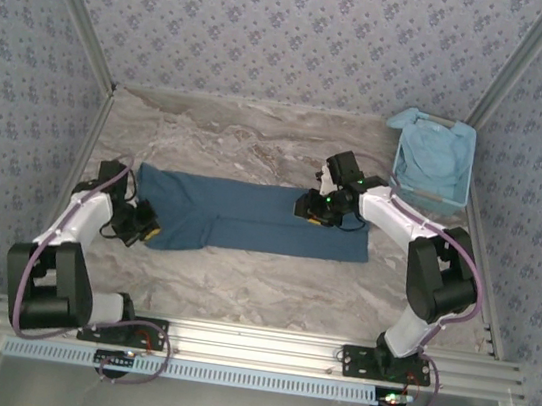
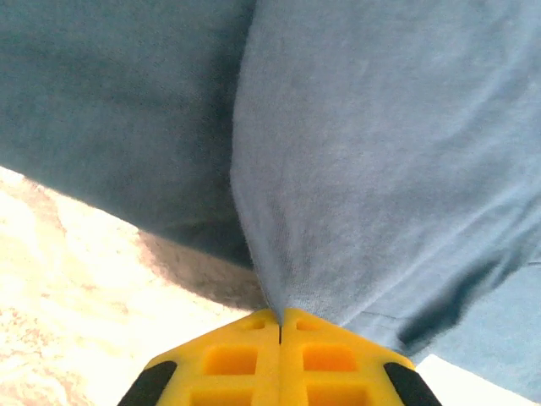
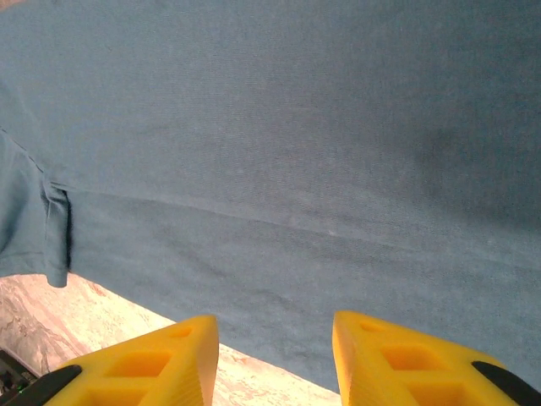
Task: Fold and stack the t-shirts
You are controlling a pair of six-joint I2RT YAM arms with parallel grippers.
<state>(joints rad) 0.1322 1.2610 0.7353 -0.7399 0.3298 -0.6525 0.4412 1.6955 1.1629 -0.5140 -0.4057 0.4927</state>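
While left jaws pinch teal t-shirt (image 1: 249,215), right jaws gape

From high behind I overlook the whole grey marbled table (image 1: 259,141); both my wrist cameras stare close at its dark teal-blue cloth t-shirt (image 1: 248,222).

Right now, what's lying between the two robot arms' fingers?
The dark teal t-shirt lies spread between them, seen in the top view. The left fingers are shut on its edge; the right fingers stand open over its right part.
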